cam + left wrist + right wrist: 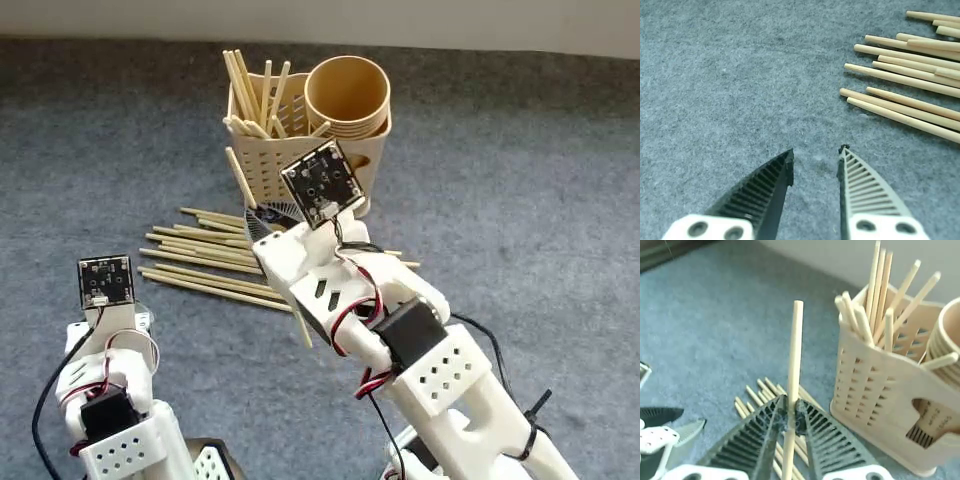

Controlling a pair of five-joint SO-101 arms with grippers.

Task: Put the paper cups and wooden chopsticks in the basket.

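A cream slotted basket [300,150] [880,390] stands on the grey carpet. It holds stacked paper cups [347,95] [947,345] and several upright wooden chopsticks [255,95] [880,290]. More chopsticks [205,260] [910,75] lie loose in front of it. My right gripper [790,412] [268,225] is shut on one chopstick [794,370], held upright just beside the basket's near left corner. My left gripper [816,151] is open over bare carpet, short of the pile's tips, with nothing between its fingers.
The left arm [105,300] sits at the near left of the carpet and the right arm [420,350] runs from the near right toward the basket. Grey carpet [530,200] lies open to the right and far left.
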